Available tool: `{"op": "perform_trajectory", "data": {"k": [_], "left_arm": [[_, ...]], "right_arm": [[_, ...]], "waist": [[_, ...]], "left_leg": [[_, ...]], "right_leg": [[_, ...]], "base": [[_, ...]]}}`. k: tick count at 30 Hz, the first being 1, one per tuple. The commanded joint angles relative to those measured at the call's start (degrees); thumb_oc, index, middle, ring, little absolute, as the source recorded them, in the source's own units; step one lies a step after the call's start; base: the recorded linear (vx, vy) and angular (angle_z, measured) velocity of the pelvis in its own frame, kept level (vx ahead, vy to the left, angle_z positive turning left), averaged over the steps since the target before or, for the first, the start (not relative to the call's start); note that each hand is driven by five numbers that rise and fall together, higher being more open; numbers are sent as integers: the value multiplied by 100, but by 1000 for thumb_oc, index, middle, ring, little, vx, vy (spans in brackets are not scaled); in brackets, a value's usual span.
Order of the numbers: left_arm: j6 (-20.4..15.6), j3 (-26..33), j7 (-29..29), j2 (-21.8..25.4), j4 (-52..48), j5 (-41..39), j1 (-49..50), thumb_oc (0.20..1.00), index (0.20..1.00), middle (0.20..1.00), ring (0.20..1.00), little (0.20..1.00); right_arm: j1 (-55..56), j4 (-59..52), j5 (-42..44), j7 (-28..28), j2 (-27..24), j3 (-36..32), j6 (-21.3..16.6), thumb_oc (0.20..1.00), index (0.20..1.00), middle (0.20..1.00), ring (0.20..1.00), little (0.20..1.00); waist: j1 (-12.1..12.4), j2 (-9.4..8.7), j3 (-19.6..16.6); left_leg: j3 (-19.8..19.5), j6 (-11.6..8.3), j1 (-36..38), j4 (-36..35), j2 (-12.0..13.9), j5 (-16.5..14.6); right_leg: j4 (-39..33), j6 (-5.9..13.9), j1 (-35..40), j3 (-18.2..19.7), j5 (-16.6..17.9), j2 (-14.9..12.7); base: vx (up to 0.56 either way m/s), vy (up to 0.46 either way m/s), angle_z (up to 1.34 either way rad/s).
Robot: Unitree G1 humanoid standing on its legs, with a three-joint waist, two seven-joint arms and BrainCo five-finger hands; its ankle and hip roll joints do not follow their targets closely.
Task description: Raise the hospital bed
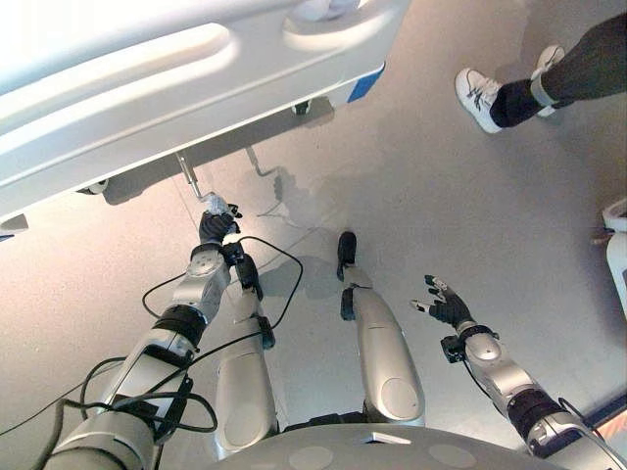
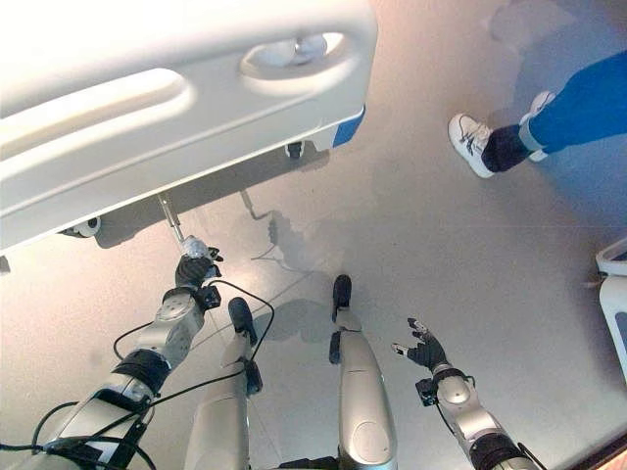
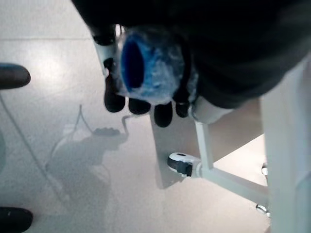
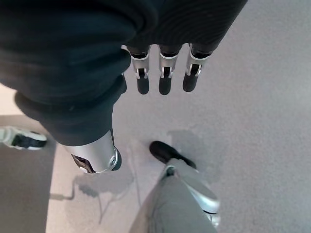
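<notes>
The hospital bed [image 1: 147, 88] stands across the far side of the floor, its white moulded end board facing the robot, with a blue patch [image 1: 364, 85] at the board's lower corner. One crank rod projects from beneath the board toward the robot. The crank [image 1: 188, 176] ends in a handle [image 3: 146, 65] wrapped in a pale covering with a blue end. The crank's shadow lies on the floor beside it.

The left hand [image 1: 216, 227] is raised to the end of the crank. In the left wrist view, its fingers [image 3: 138, 104] are curled around the wrapped handle, dark tips showing past the underside of the handle, so the hand is grasping it. Beyond the handle, the same view shows a white frame member of the bed and a caster [image 3: 182, 162] resting on the floor.

The right hand [image 1: 446, 305] is held low and well apart from the bed, on the robot's right side. In the right wrist view, its fingers [image 4: 164, 73] extend straight in a row with the thumb set apart; the hand is released and holds nothing.

The floor [image 1: 421, 206] is smooth, pale grey and glossy. A person's leg [image 1: 578, 64] with a white shoe [image 1: 480, 96] stands on it at the far right, away from the bed and the robot. Part of a white object [image 1: 617, 245] is visible at the right edge.
</notes>
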Motion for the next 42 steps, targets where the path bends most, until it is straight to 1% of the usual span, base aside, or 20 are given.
{"op": "perform_trajectory", "data": {"k": [1, 2, 4, 5, 6, 9, 10, 14, 15, 18, 23, 24, 28, 29, 32, 33, 34, 36, 42], "left_arm": [[-395, -373, -683, -316, -1182, 618, 288, 200, 200, 200, 200, 200], [-363, -304, -766, -261, -1340, 646, 502, 200, 200, 200, 200, 200], [-353, -258, -809, -221, -1427, 679, 626, 200, 200, 200, 200, 200], [-338, -222, -848, -180, -1512, 673, 725, 200, 200, 200, 200, 200], [-330, -101, -911, -131, -1629, 681, 951, 200, 200, 200, 200, 200], [-316, 126, -961, -29, -1882, 688, 1317, 200, 200, 200, 200, 200], [-314, 127, -960, -28, -1885, 688, 1320, 200, 200, 200, 200, 200], [-272, 365, -1050, 94, -2187, 672, 1700, 200, 200, 200, 200, 200], [-272, 366, -1050, 94, -2187, 672, 1700, 200, 200, 200, 200, 200], [-201, 671, -1120, 216, -2339, 626, 2090, 200, 200, 200, 200, 200], [-156, 882, -1157, 280, -2206, 647, 2285, 200, 200, 200, 200, 200], [-153, 992, -1136, 327, -2123, 628, 2377, 200, 200, 200, 200, 200], [-138, 1127, -1092, 391, -1934, 640, 2458, 200, 200, 200, 200, 200], [-132, 1217, -1067, 426, -1827, 648, 2511, 200, 200, 200, 200, 200], [-128, 1328, -1041, 485, -1737, 640, 2551, 200, 200, 200, 200, 200], [-128, 1328, -1042, 486, -1737, 640, 2552, 200, 200, 200, 200, 200], [-143, 1368, -992, 517, -1629, 616, 2524, 200, 200, 200, 200, 200], [-139, 1378, -980, 532, -1619, 604, 2505, 200, 200, 200, 200, 200], [-143, 1400, -849, 549, -1242, 493, 2267, 200, 200, 200, 200, 200]], "right_arm": [[385, 246, -84, 1, -55, -126, 103, 1000, 1000, 1000, 1000, 1000], [427, 453, -106, 7, 30, -162, 146, 1000, 1000, 1000, 1000, 1000], [433, 641, -112, 6, 88, -181, 172, 1000, 1000, 1000, 1000, 1000], [450, 709, -122, 21, 136, -202, 192, 1000, 1000, 1000, 1000, 1000], [483, 838, -160, 42, 207, -227, 212, 1000, 1000, 1000, 1000, 1000], [542, 1002, -181, 74, 312, -297, 237, 1000, 1000, 1000, 1000, 1000], [543, 1003, -181, 74, 313, -295, 237, 1000, 1000, 1000, 1000, 1000], [556, 1376, -187, 91, 439, -393, 279, 1000, 1000, 1000, 1000, 1000], [556, 1376, -187, 91, 439, -393, 279, 1000, 1000, 1000, 1000, 1000], [655, 1468, -216, 143, 526, -498, 330, 1000, 1000, 1000, 1000, 1000], [744, 1506, -196, 165, 600, -597, 353, 1000, 1000, 1000, 1000, 1000], [802, 1512, -212, 187, 618, -619, 359, 1000, 1000, 1000, 1000, 1000], [886, 1415, -227, 210, 630, -637, 357, 1000, 1000, 1000, 1000, 1000], [919, 1393, -239, 220, 619, -643, 350, 1000, 1000, 1000, 1000, 1000], [924, 1286, -257, 230, 597, -632, 337, 1000, 1000, 1000, 1000, 1000], [924, 1286, -257, 230, 597, -632, 338, 1000, 1000, 1000, 1000, 1000], [917, 1203, -258, 247, 583, -597, 322, 1000, 1000, 1000, 1000, 1000], [913, 1151, -263, 249, 576, -577, 326, 1000, 1000, 1000, 1000, 1000], [906, 871, -281, 251, 509, -505, 316, 1000, 1000, 1000, 1000, 1000]], "waist": [[12, 75, -426], [99, 98, -505], [147, 106, -543], [178, 77, -556], [267, 94, -624], [393, 92, -716], [392, 91, -713], [563, 115, -812], [563, 115, -812], [706, 113, -953], [779, 76, -1088], [819, 45, -1103], [855, -23, -1140], [911, -63, -1129], [968, -148, -1107], [968, -149, -1109], [991, -202, -1074], [999, -224, -1064], [1009, -375, -889]], "left_leg": [[-177, 389, 11, 420, -335, -617], [-215, 378, 262, 287, -363, -571], [-229, 377, 407, 219, -375, -562], [-185, 417, 450, 184, -400, -420], [-208, 410, 656, 113, -411, -422], [-246, 403, 937, 17, -411, -428], [-246, 403, 943, 15, -411, -427], [-329, 413, 1205, -25, -443, -462], [-329, 413, 1206, -25, -443, -462], [-402, 445, 1444, -87, -510, -527], [-481, 466, 1479, -162, -550, -515], [-510, 472, 1501, -184, -553, -530], [-586, 485, 1404, -258, -590, -462], [-610, 490, 1371, -283, -601, -456], [-640, 506, 1256, -314, -600, -426], [-640, 506, 1254, -313, -600, -426], [-641, 515, 1192, -320, -606, -415], [-655, 519, 1152, -311, -599, -411], [-674, 530, 924, -255, -597, -378]], "right_leg": [[-247, 201, 373, -153, 137, 339], [-377, 230, 676, -195, 164, 324], [-451, 257, 854, -217, 191, 310], [-544, 216, 945, -260, 314, 262], [-686, 254, 1209, -316, 334, 228], [-913, 311, 1556, -377, 367, 182], [-916, 311, 1562, -378, 369, 182], [-1071, 383, 1948, -510, 355, 101], [-1071, 383, 1949, -510, 355, 101], [-1174, 449, 2301, -667, 339, 27], [-1229, 508, 2434, -792, 372, -30], [-1237, 542, 2477, -853, 402, -46], [-1266, 579, 2441, -942, 455, -80], [-1296, 597, 2443, -982, 475, -73], [-1323, 622, 2382, -1014, 534, -72], [-1322, 621, 2380, -1014, 534, -72], [-1319, 635, 2329, -1023, 554, -70], [-1315, 628, 2305, -1031, 537, -72], [-1281, 623, 2131, -1086, 555, -77]], "base": [[122, 58, 8], [68, 36, 11], [53, 48, 20], [59, 99, 20], [46, 103, 14], [89, 84, 16], [55, 60, 9], [57, 72, 14], [77, 87, 14], [110, 108, 21], [85, 77, 9], [69, 74, 38], [45, 63, 11], [42, 58, 1], [13, 18, 1], [16, 30, -1], [0, 0, 0], [0, 0, 0], [-11, 24, 5]]}}
